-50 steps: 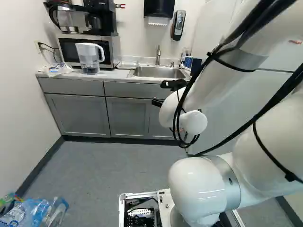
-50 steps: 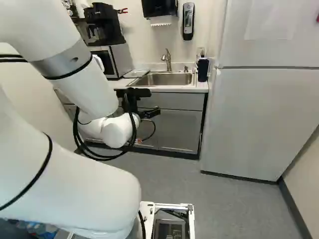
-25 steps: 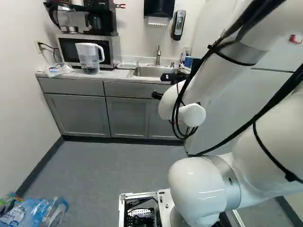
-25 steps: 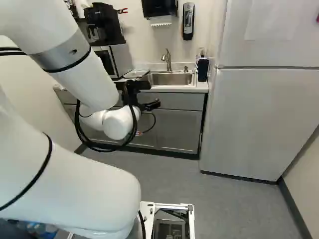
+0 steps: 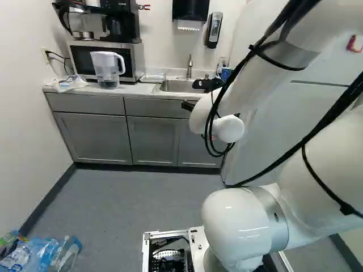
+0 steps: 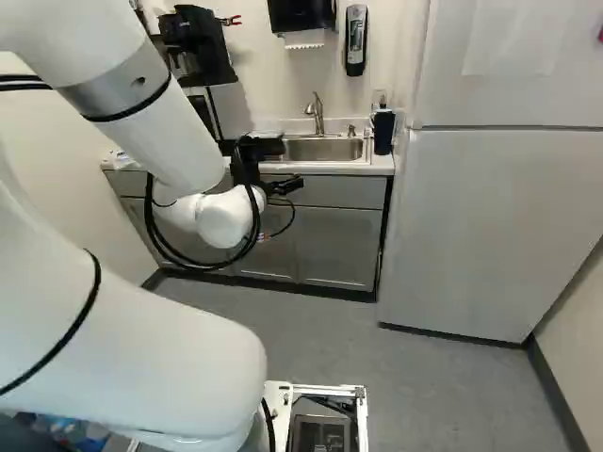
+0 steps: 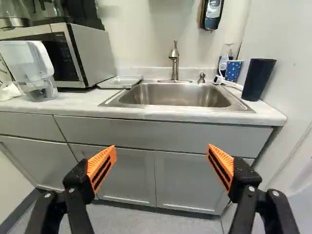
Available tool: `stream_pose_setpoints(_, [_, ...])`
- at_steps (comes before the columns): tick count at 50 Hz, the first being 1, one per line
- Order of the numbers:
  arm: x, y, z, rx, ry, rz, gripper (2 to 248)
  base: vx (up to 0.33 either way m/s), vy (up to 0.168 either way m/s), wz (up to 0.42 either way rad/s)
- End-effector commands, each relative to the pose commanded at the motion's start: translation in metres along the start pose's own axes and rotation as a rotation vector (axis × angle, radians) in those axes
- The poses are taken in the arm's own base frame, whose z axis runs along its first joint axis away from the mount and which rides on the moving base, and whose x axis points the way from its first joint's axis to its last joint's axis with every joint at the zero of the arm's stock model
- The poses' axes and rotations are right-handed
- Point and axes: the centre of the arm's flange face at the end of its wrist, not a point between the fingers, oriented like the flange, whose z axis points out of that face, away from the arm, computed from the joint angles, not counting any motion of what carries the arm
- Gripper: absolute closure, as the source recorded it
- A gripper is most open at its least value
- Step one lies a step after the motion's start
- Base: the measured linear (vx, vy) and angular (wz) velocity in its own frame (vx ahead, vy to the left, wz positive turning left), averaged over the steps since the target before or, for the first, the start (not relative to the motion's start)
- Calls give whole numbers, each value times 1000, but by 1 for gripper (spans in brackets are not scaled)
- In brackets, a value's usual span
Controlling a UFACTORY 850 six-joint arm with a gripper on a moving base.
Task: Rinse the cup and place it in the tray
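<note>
Cups at the sink, gripper spread in front of the cabinets

Refrigerator: pale, fills the right of the right base view. Grey cabinets run across the left base view's middle, below a light counter. White arm takes up the left side of the right base view. Sink, upper middle there, faucet behind. Microwave, upper left of the left base view; pitcher before it.

Gripper: just left of centre, right base view. Wrist view: fingers spread wide, cabinet fronts visible between the orange pads.

Tray: on the counter, between microwave and sink. Dark cup upright beyond the sink's other end, smaller patterned cup near it. Can't tell which is meant.
</note>
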Motion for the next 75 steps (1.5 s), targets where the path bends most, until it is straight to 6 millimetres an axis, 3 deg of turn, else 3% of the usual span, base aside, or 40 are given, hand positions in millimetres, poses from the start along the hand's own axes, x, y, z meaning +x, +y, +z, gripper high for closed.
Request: stream_pose_setpoints(75, [79,0,44,0,63,0,3,0,0,0])
